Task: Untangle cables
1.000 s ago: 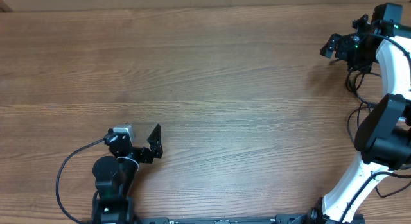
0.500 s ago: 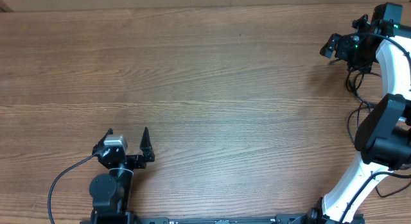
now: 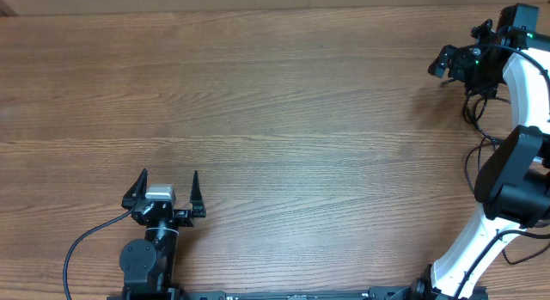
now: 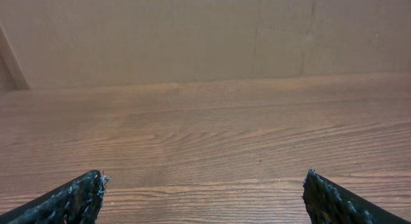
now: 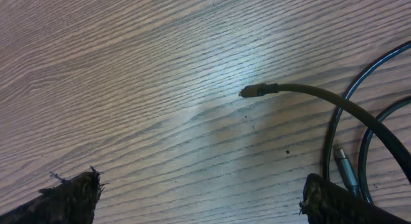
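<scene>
1. Left claw (image 3: pixel 168 176): its two black pointed fingers are spread wide with nothing between them. In the left wrist view the claw (image 4: pixel 202 182) has only bare wood between its tips.
2. Left arm: folded short and low over its round black base (image 3: pixel 142 259) at the near edge on the left side. The claw points straight toward the far edge. A thick black arm wire (image 3: pixel 86 240) loops out to the left of the base.
3. Right claw (image 3: pixel 443 61): jaws wide apart, gripping nothing. In the right wrist view the claw (image 5: pixel 200 180) hangs low over the wood, angled down.
4. Right arm: white links with black joints (image 3: pixel 468 244). It rises from the near edge on the right, bends at a large black elbow, then reaches up to the far right corner. The claw there points left.
5. Thin black flexible cables (image 5: pixel 308 94):
   - They lie on the bench at the far right, beside the right claw.
   - One cord ends in a small dark plug (image 5: pixel 249 91) ahead of the claw, apart from both fingers.
   - The other strands curve off the right edge of the wrist view.
   - A small silver-tipped connector (image 5: pixel 343 163) lies just beside the right fingertip; cannot tell if it touches.
   - Overhead, thin black strands show below the right claw, but cannot tell them from arm wiring.
6. Brown wood-grain bench (image 3: pixel 301 119): carries everything. A beige panel wall (image 4: pixel 192 38) stands behind its far edge.
</scene>
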